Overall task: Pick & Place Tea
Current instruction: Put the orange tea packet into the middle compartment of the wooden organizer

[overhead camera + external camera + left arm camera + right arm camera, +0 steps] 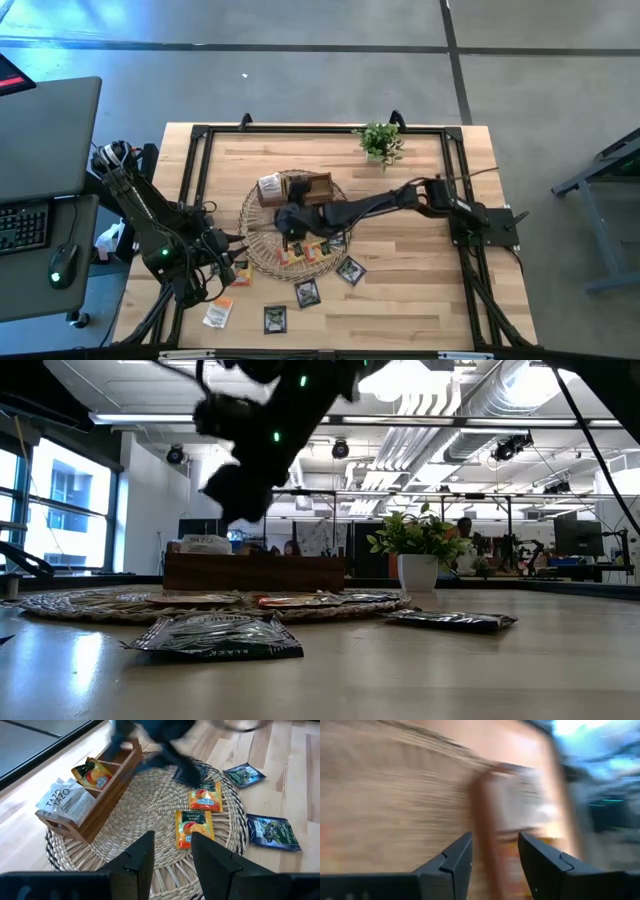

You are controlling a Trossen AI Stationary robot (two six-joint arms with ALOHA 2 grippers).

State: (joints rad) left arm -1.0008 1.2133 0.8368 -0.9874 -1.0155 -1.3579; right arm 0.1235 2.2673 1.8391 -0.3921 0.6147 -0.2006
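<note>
Right gripper (495,865): fingers spread apart with nothing between them, hanging over the woven mat (262,255) just beside the wooden tray (318,187). The right wrist view is smeared, so what lies directly under the tips cannot be read.

Left gripper (172,855): fingers parted with an empty gap, holding nothing, waiting at the near-left edge of the mat and facing the tray.

Tea, locations:
- Two packets already stand in the tray, a white packet (67,802) at one end and an orange packet in the tray (92,774) in the next compartment.
- Two orange packets on the mat: (194,827) and (206,797), lying flat just beside each other.
- Dark packets off the mat on the table (420,290): (272,831) and (244,774), apart from each other. A further dark packet (215,638) lies flat in the foreground of the low view.

Handling, as a judgement: thin foil or paper sachets, very light, limp, probably slick. Lying flat they offer little edge, so take one by a border seam, pinching across its thickness (the weave may lift an edge on the mat).

Orientation: the nearer orange packet's long axis runs roughly along the left gripper's line of sight, print upright to it. The dark ones sit skewed.
</note>
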